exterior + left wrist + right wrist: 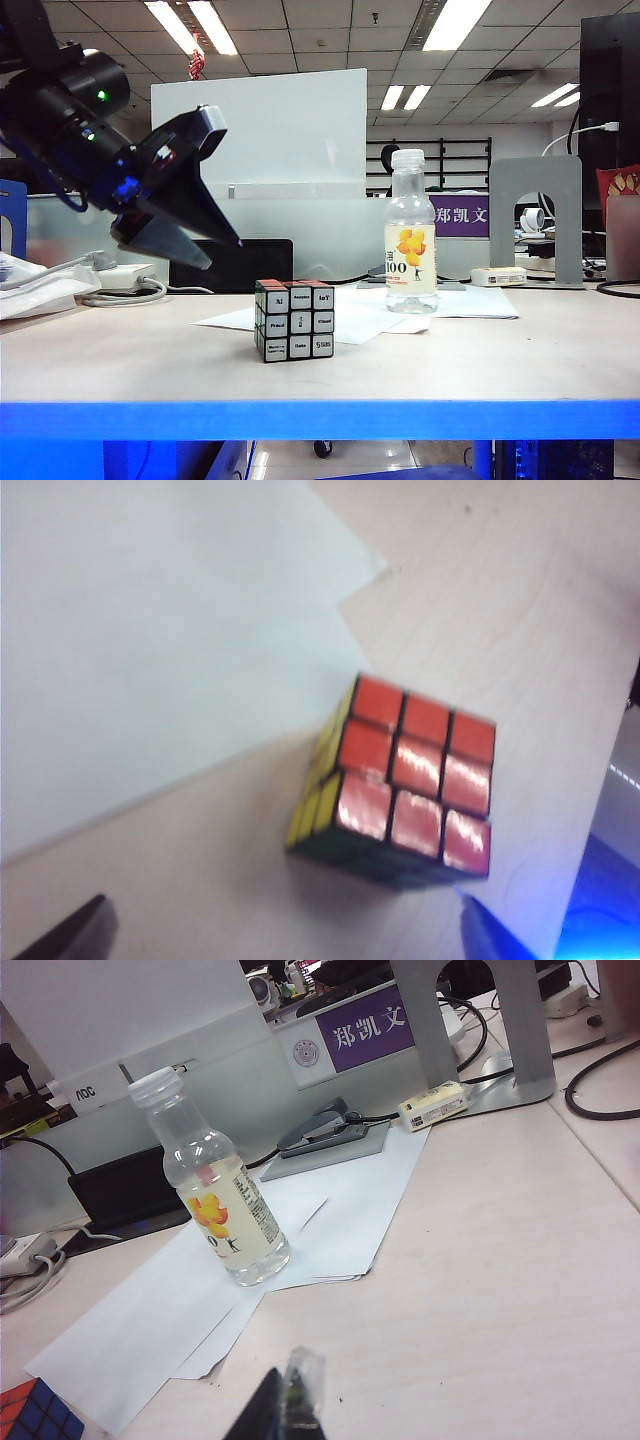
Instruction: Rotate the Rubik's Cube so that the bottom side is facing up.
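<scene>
The Rubik's Cube (294,319) sits red side up near the counter's (480,360) front edge, just left of the bottle (411,232), while my left gripper (205,248) hangs above it to the left, jaws spread wide and empty, and my right gripper (283,1406), jaws closed, stays back.

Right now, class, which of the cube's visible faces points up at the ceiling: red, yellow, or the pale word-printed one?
The red face of the Rubik's Cube is on top; yellow and word-printed faces are sides.
</scene>
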You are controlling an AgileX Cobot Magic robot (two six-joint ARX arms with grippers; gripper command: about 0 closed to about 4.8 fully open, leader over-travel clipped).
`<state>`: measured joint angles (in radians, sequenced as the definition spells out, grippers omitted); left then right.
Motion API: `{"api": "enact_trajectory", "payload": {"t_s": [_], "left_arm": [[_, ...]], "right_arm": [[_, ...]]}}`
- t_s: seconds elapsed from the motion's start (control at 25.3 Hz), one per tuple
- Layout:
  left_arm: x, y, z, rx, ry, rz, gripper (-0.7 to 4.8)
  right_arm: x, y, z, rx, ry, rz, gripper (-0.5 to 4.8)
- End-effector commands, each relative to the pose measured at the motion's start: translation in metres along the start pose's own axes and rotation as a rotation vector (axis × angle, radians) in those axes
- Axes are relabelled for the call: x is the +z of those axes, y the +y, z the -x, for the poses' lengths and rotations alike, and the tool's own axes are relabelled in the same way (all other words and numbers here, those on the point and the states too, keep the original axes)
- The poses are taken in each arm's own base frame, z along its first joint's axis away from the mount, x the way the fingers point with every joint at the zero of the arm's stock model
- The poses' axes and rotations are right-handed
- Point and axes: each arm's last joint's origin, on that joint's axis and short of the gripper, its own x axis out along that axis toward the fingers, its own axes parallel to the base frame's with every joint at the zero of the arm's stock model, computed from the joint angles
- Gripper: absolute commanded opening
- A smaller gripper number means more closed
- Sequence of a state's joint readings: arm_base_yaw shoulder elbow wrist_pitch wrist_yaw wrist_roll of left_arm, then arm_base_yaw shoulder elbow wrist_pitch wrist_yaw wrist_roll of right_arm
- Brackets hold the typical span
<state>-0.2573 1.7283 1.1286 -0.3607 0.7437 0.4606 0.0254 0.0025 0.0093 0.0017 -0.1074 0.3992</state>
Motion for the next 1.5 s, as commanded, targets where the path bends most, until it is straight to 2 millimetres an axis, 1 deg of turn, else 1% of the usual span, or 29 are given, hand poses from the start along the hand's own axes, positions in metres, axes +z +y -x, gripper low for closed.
{"api": "enact_trajectory", "payload": {"t_s": [0.04,0.24,0.36,0.55,0.59,0.67,0.71,0.79,0.87,0.99,1.07,1.15,1.38,1.5], "left_arm": [[0.004,-0.004,-0.005,-0.077,-0.02,-0.014,4.79],[-0.001,-0.014,-0.02,-0.099,0.065,-0.046,4.79],[-0.005,-0.016,-0.025,-0.089,0.109,-0.068,4.79],[-0.011,-0.007,-0.037,-0.085,0.142,-0.048,4.79],[-0.01,-0.005,-0.039,-0.078,0.148,-0.055,4.79],[-0.002,0.0,-0.041,-0.073,0.145,-0.061,4.79],[0.005,0.004,-0.042,-0.079,0.151,-0.054,4.79],[0.011,0.005,-0.043,-0.093,0.169,-0.043,4.79],[0.017,0.004,-0.043,-0.108,0.188,-0.053,4.79],[0.027,-0.008,-0.05,-0.137,0.207,-0.093,4.79],[0.028,-0.017,-0.056,-0.156,0.224,-0.119,4.79],[0.03,-0.023,-0.063,-0.131,0.247,-0.172,4.79],[0.023,-0.018,-0.077,-0.128,0.266,-0.147,4.79],[0.025,-0.018,-0.081,-0.122,0.243,-0.154,4.79]], "right_arm": [[-0.001,0.0,0.0,0.009,-0.008,-0.002,0.14],[-0.001,0.0,0.0,0.007,-0.008,-0.019,0.14],[-0.001,0.0,0.0,0.007,-0.008,-0.019,0.14],[-0.001,0.0,0.0,0.008,-0.008,-0.019,0.14],[-0.001,0.0,0.0,0.007,-0.008,-0.019,0.14],[-0.001,0.0,0.0,0.007,-0.008,-0.019,0.14],[-0.001,0.0,0.0,0.008,-0.008,-0.021,0.14],[-0.001,0.0,0.0,0.007,-0.008,-0.027,0.14],[-0.001,0.0,0.0,0.007,-0.008,-0.027,0.14],[-0.001,0.0,0.0,0.006,-0.008,-0.027,0.14],[-0.001,0.0,0.0,0.006,-0.008,-0.027,0.14],[-0.001,0.0,0.0,0.007,-0.008,-0.027,0.14],[-0.001,0.0,0.0,0.008,-0.008,-0.027,0.13],[-0.001,0.0,0.0,0.008,-0.008,-0.027,0.14]]}}
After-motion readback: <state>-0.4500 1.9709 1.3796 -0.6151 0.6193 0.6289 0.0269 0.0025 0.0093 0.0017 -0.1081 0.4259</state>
